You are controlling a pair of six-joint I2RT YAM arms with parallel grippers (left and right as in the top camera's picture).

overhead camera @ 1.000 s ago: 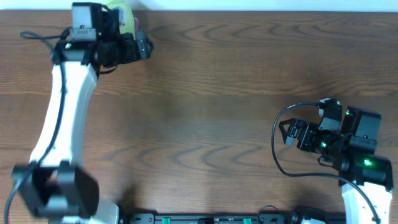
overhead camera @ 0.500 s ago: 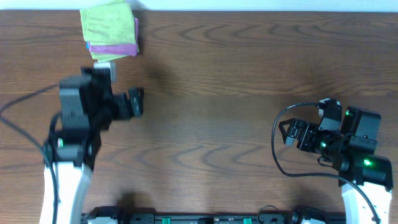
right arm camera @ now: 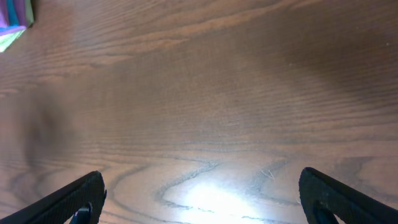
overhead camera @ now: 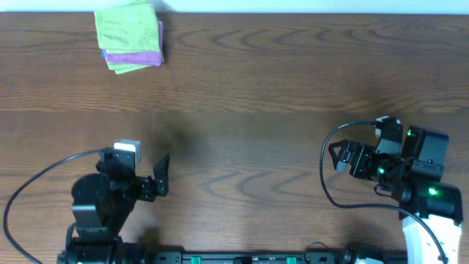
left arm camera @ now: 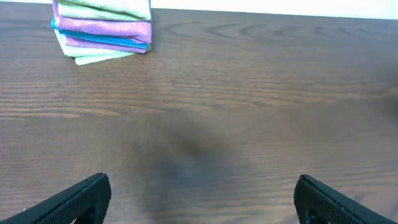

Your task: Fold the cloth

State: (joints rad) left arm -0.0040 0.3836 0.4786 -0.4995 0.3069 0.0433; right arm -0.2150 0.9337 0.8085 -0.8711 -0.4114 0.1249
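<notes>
Wood-grain bench (overhead camera: pixel 256 110), dark brown, fills the overhead view. Left arm (overhead camera: pixel 99 209) drawn in low at the near-left edge, wrist angled toward the bench's middle, cable looping out to its left. Right arm (overhead camera: pixel 418 183) folded at the near-right corner, green lights showing, wrist aimed left, black cable arcing round it. Cloth (overhead camera: pixel 130 37) lies at the far-left corner, close to the far edge, well apart from both arms: a folded stack, green on top, purple, blue and pale green layers beneath, seen edge-on from the left wrist (left arm camera: pixel 102 31) and only as a sliver in the top-left of the right wrist view (right arm camera: pixel 12 22). Left gripper (left arm camera: pixel 202 193) spread wide, fingers (left arm camera: pixel 81 199) at the frame corners, bare bench between them. Right gripper (right arm camera: pixel 202 190) likewise spread wide, holding nothing, fingers (right arm camera: pixel 68 199) high over bare wood.
</notes>
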